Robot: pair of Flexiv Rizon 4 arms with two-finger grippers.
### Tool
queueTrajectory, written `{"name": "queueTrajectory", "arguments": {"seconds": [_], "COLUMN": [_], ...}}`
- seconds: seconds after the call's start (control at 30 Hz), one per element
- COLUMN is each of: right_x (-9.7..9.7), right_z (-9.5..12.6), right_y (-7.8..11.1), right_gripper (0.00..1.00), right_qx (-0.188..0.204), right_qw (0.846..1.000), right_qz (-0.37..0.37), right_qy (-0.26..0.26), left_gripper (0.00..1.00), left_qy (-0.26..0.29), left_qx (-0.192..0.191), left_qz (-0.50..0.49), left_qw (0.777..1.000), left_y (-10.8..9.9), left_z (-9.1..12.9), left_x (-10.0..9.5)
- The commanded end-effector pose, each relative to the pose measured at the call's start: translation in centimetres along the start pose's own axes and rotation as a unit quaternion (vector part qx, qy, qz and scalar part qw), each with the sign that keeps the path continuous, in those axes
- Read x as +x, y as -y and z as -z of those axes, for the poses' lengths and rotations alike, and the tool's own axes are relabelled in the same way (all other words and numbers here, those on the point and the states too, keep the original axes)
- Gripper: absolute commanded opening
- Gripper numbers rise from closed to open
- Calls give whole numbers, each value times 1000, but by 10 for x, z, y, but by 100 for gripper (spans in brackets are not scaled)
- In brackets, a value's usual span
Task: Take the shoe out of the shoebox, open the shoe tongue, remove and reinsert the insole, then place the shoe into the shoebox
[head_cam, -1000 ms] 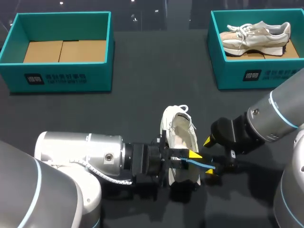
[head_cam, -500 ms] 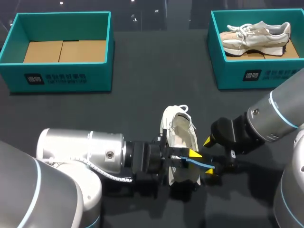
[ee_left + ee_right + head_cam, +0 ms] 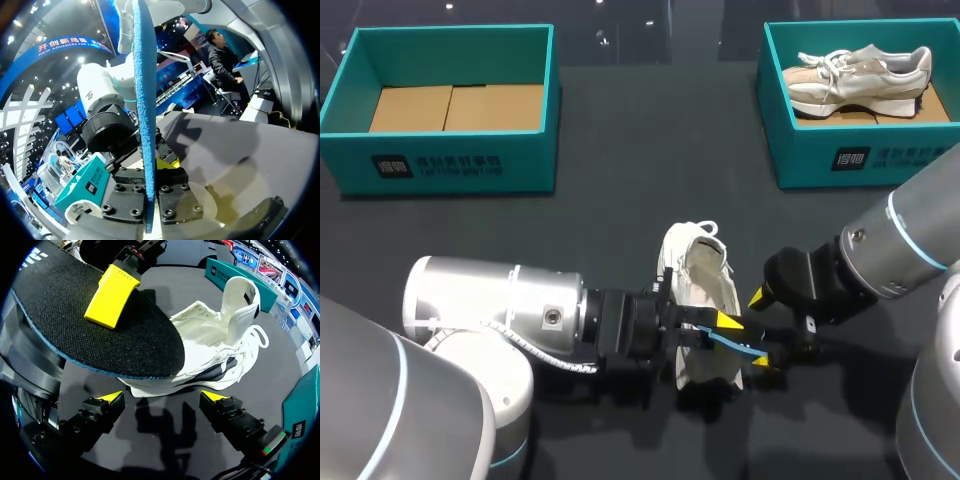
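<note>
A white shoe (image 3: 703, 285) lies on the dark table, its tongue standing up (image 3: 242, 297). My left gripper (image 3: 725, 330) is at the shoe's near end, shut on a black insole with a blue edge (image 3: 738, 347). In the left wrist view the insole (image 3: 145, 100) stands edge-on between the fingers. My right gripper (image 3: 766, 332) hangs open just right of the shoe. From the right wrist the insole (image 3: 100, 335) lies flat above the open right gripper (image 3: 162, 397), and the shoe (image 3: 210, 350) is ahead of it.
An open teal shoebox (image 3: 450, 165) with a bare cardboard floor stands at the back left. A second teal shoebox (image 3: 850, 155) at the back right holds a beige sneaker (image 3: 860, 72). Bare dark table (image 3: 620, 230) stretches between the boxes and the shoe.
My left arm has edged slightly to the right with the insole in its grip, and the shoe has shifted a little. The right arm has not moved.
</note>
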State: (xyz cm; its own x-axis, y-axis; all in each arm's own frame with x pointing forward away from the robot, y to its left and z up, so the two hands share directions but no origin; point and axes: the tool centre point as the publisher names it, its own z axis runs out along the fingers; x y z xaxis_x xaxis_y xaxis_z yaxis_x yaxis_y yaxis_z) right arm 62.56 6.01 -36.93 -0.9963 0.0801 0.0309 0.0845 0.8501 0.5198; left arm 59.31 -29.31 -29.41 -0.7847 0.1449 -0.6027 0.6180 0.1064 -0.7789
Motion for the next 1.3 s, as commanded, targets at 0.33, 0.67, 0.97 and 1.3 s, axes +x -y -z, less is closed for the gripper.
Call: {"name": "queueTrajectory", "arguments": {"seconds": [0.33,0.67,0.97,1.3], "right_x": [1,1,1,1], "right_z": [-1,-1,-1,-1], "right_y": [-1,-1,-1,-1], "right_gripper": [100,100,100,100], "right_qx": [2,2,2,2], "right_qw": [1000,1000,1000,1000], "right_qz": [0,0,0,0], "right_qy": [1,1,1,1], "left_gripper": [0,0,0,0], "left_qy": [-10,-5,-1,-2], "left_qx": [4,-4,-8,-19], "left_qz": [-21,-14,-7,-3], "left_qw": [1000,1000,1000,1000], "left_y": [-13,-26,-37,-51], "left_z": [4,12,14,13], "left_x": [0,1,-1,-2]}}
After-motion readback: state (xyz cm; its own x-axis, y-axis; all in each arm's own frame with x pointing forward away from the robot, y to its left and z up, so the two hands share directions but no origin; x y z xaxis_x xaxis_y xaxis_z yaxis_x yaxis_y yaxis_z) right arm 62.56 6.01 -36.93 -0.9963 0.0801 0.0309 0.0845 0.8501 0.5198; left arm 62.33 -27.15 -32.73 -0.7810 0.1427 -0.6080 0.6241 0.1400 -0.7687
